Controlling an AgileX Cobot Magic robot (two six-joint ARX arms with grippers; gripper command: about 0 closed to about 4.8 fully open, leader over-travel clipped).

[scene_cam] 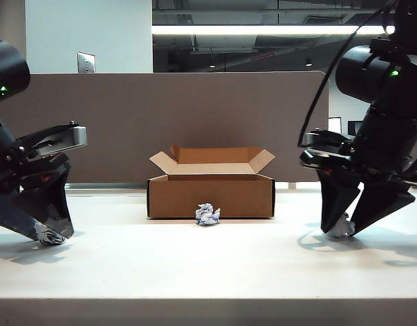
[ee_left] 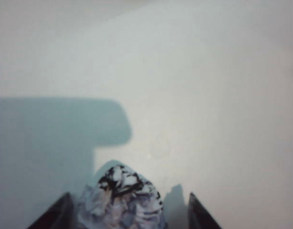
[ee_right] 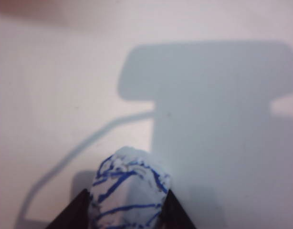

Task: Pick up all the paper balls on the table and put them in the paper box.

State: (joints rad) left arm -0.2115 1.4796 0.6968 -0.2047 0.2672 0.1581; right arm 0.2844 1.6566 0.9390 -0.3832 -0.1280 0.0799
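Three paper balls lie on the white table (scene_cam: 195,272). The left one (scene_cam: 49,234) (ee_left: 120,200), marked in black, sits between the fingers of my left gripper (scene_cam: 53,235) (ee_left: 128,196), which is open, with a gap showing on one side of the ball. My right gripper (scene_cam: 341,232) (ee_right: 126,194) points down at the table with both fingers pressed against a blue-lined paper ball (scene_cam: 341,227) (ee_right: 130,186). The remaining ball (scene_cam: 208,214) rests against the front wall of the paper box (scene_cam: 210,197), which stands in the middle with its flaps open.
A grey-brown divider panel (scene_cam: 161,115) runs behind the box. The table's thick front edge (scene_cam: 208,312) crosses the foreground. Both arms cast shadows on the tabletop beside them.
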